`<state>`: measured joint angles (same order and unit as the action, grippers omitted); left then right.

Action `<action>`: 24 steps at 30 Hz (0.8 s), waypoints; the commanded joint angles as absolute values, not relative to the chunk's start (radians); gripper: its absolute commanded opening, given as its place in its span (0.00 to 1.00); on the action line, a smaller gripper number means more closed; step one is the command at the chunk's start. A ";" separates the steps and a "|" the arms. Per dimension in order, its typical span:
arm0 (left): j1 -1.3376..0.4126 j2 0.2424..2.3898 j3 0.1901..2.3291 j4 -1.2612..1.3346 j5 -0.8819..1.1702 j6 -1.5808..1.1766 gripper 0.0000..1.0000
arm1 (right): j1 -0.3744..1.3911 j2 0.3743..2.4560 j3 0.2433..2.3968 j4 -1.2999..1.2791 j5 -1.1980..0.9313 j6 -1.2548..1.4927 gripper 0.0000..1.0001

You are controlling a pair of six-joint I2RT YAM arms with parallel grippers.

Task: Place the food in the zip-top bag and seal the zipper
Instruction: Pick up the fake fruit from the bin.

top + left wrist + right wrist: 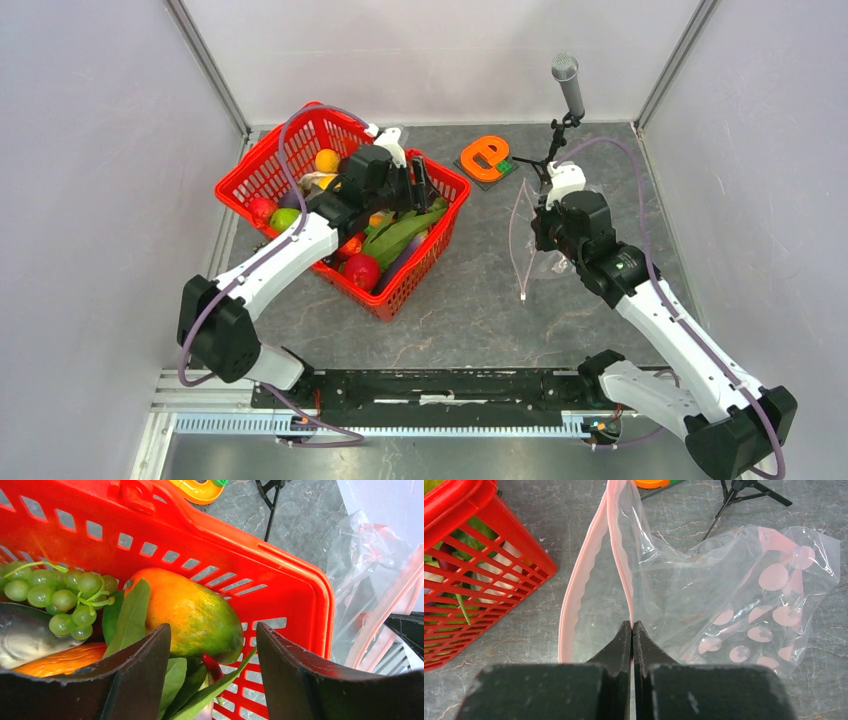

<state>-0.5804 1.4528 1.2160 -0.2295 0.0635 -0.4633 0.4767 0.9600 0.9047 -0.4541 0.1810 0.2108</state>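
The food lies in a red mesh basket (262, 168): a leafy green vegetable (395, 232), a mango (195, 612), green grapes (65, 597), an orange fruit (55, 662) and a red chilli (212, 664). My left gripper (420, 185) is open and empty above the basket's right end, with the mango and the green leaves (132, 615) below its jaws (214, 630). The clear dotted zip-top bag (734, 580) lies right of the basket. My right gripper (632, 623) is shut on one lip of the pink zipper (621, 565). The other lip (569, 605) bows away, so the mouth gapes.
An orange letter toy (486, 157) lies behind the bag. A microphone on a small black tripod (568, 85) stands at the back right; its legs show in the right wrist view (744, 490). The basket's wall (474, 545) stands close to the bag's mouth.
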 commanded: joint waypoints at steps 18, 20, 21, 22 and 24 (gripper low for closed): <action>-0.583 1.413 1.168 -0.229 -0.075 -0.572 0.79 | 0.474 0.948 0.894 -0.420 0.168 0.220 0.00; -0.583 1.423 1.170 -0.238 -0.075 -0.570 0.79 | 0.474 0.950 0.891 -0.414 0.166 0.221 0.00; -0.583 1.430 1.171 -0.240 -0.075 -0.572 0.80 | 0.474 0.951 0.891 -0.414 0.162 0.223 0.00; -0.583 1.439 1.169 -0.235 -0.072 -0.575 0.80 | 0.474 0.954 0.891 -0.411 0.155 0.225 0.00; -0.583 1.459 1.169 -0.215 -0.072 -0.582 0.80 | 0.474 0.955 0.893 -0.408 0.148 0.227 0.00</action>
<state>-0.5819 1.4483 1.1717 -0.2413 -0.0517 -0.5415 0.4767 0.9527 0.8852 -0.4515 0.1715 0.2134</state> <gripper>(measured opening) 0.798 0.010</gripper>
